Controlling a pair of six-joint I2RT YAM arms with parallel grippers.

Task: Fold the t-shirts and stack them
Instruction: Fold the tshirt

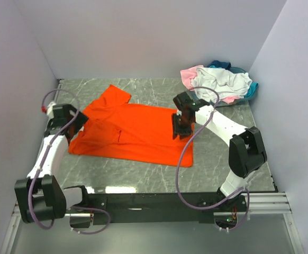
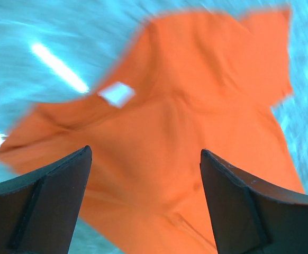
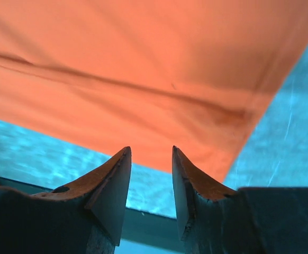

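Tabletop [image 1: 154, 90] grey-green stone pattern, marbled with pale veins. Plain pale lavender-white panels box it in on three sides: left wall [image 1: 11, 79], back wall [image 1: 154, 37], right wall [image 1: 297, 79]. Left wrist view: bright glare streak [image 2: 59, 66] across the tabletop.

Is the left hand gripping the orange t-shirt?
No, the left hand is wide open over the orange t-shirt, with no fabric between its fingers.
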